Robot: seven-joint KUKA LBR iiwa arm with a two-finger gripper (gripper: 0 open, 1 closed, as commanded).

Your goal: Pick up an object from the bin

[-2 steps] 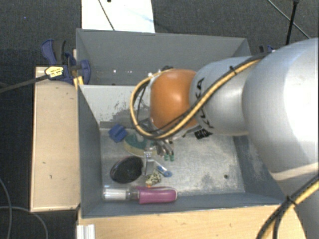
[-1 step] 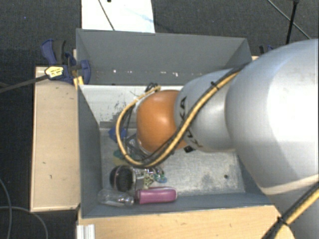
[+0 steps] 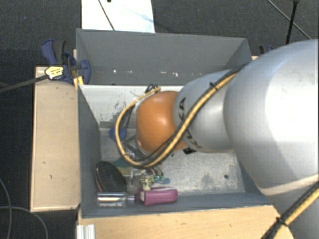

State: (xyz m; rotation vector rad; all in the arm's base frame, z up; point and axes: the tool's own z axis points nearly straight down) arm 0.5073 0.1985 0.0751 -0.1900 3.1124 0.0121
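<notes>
Robot arm (image 3: 259, 113) reaching into the lower-left corner of a grey metal bin (image 3: 89, 148).
Its pincer (image 3: 134, 175), below an orange wrist cover (image 3: 157, 121), sits low beside a dark oval object (image 3: 109, 176), above a magenta plastic cylinder (image 3: 160, 196) and a clear tube (image 3: 112, 199). Whether it is open or closed cannot be told.

Heap (image 3: 140, 189) near-left; bin floor (image 3: 209, 176) bare rightward

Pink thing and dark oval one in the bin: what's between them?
The gripper stands between the pink thing and the dark oval one, seen in the camera view.
</notes>
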